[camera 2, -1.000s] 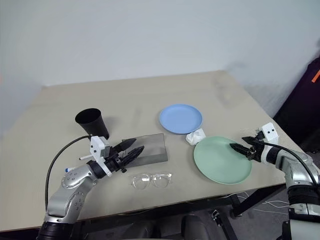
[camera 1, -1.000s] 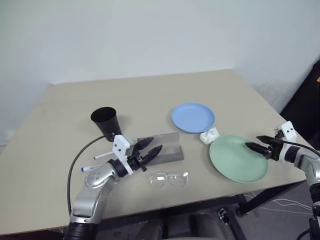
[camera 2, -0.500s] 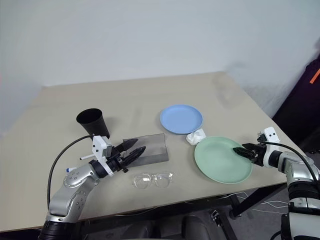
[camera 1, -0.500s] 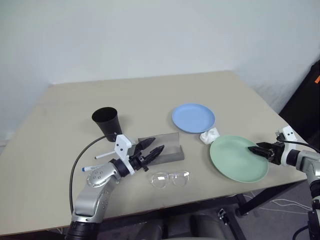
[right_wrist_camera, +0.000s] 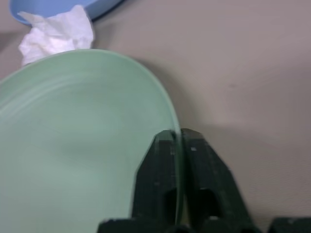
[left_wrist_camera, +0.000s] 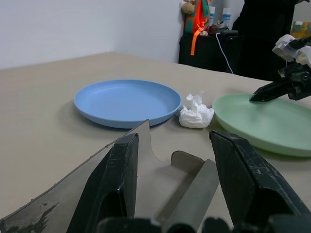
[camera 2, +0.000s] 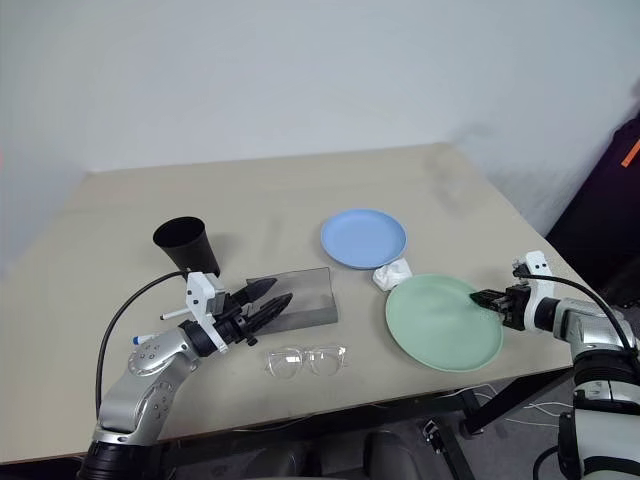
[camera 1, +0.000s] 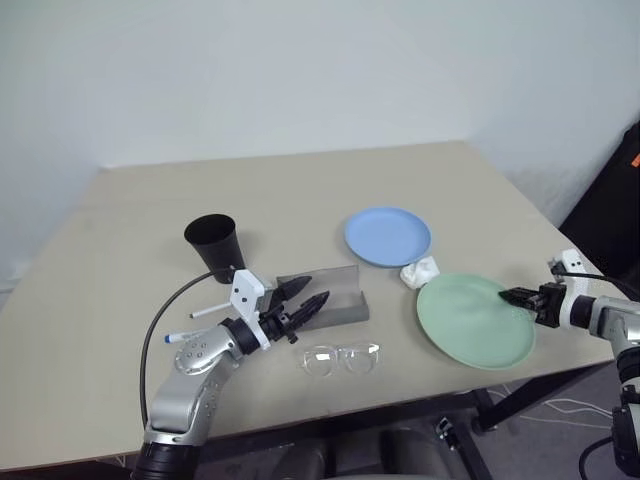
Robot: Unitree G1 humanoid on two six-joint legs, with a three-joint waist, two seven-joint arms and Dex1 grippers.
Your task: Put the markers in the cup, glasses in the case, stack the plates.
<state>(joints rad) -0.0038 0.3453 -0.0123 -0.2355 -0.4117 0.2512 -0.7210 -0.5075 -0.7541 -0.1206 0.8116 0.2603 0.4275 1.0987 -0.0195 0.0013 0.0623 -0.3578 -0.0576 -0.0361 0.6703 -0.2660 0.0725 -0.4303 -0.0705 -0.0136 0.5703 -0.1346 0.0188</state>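
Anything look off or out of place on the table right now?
One stray: a crumpled white tissue sits between the blue plate and the green plate, touching the green one's rim. It could get caught when the plates are stacked. Nothing looks spilled or broken.

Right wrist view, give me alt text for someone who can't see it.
The right tool is shut on the rim of the mint green plate, one black finger on each side of its edge. A crumpled white tissue lies at the plate's far edge, against the light blue plate, on a beige table.
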